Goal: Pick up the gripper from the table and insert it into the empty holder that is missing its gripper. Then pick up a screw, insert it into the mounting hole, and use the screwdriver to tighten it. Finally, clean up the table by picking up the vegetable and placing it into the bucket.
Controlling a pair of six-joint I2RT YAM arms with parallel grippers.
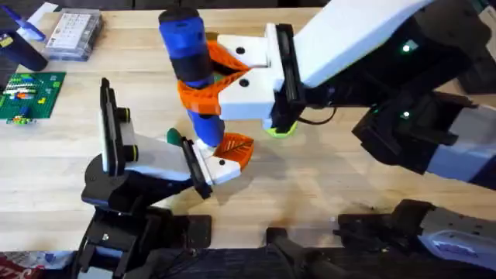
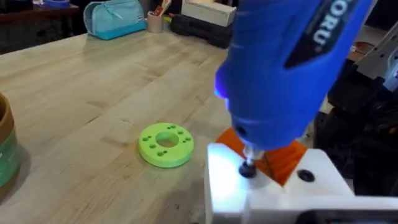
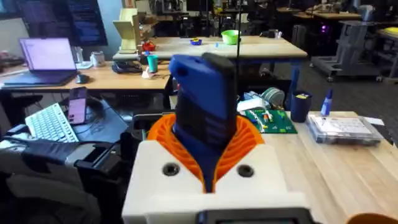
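Right claw (image 1: pixel 203 84) clamps the upright screwdriver (image 1: pixel 188 54), tip on the holder (image 1: pixel 219 166) in the left claw (image 1: pixel 203 167), mid-worktop (image 1: pixel 325 178).

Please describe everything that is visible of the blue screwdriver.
The screwdriver is a thick blue cylinder with a black band, plastic by its look. It stands nearly upright, clamped between the orange ribbed pads of the right pincer. Its thin metal tip points down onto a dark screw in the white holder.
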